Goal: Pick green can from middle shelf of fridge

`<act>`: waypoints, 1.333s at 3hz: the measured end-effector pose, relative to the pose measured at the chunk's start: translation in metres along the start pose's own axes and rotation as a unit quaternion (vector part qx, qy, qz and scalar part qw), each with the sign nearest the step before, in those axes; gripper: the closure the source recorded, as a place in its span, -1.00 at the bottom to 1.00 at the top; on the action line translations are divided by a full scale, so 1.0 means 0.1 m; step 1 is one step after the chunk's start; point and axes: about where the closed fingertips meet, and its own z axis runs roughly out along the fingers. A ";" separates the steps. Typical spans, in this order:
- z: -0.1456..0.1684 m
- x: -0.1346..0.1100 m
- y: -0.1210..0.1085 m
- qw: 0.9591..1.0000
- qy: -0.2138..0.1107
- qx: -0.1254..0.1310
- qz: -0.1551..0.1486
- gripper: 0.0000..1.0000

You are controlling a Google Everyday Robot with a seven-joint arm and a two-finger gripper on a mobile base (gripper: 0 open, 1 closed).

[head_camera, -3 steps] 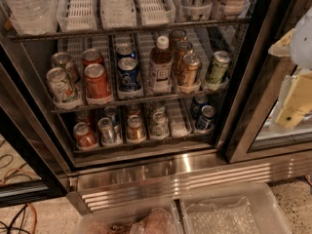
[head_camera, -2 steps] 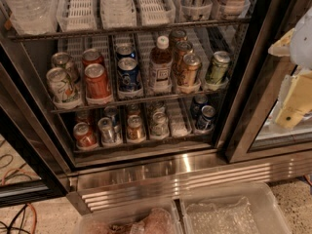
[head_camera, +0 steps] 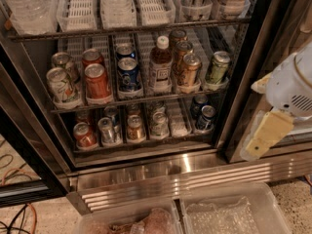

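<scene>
View looking down into an open drinks fridge [head_camera: 161,170] with a steel base panel and three wire racks. On the middle shelf [head_camera: 146,98], cans stand upright in white slotted lane trays, which keep each row lined up and feeding toward the front. The green can [head_camera: 218,68] is at the right end of this shelf, at the front of its lane, right of centre in the frame. Just beside it on the left are three brown-gold cans [head_camera: 188,70], then a white-capped bottle [head_camera: 160,65]. Its right side is close to the fridge's side wall, which leaves little room there. The robot's gripper [head_camera: 263,140], white with a pale yellow tip, hangs at the right edge of the frame, outside the fridge, lower than the can and well apart from it. It holds nothing visible, and it is fully open. The reach has begun.
</scene>
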 end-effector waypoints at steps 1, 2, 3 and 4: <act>0.46 -0.06 0.11 0.998 -0.039 -0.014 0.048 -1.00; 0.48 -0.10 0.06 0.998 -0.048 0.000 0.049 -1.00; 0.47 -0.10 0.07 0.998 -0.047 -0.001 0.049 -1.00; 0.45 -0.17 0.00 0.995 -0.071 0.020 0.068 -1.00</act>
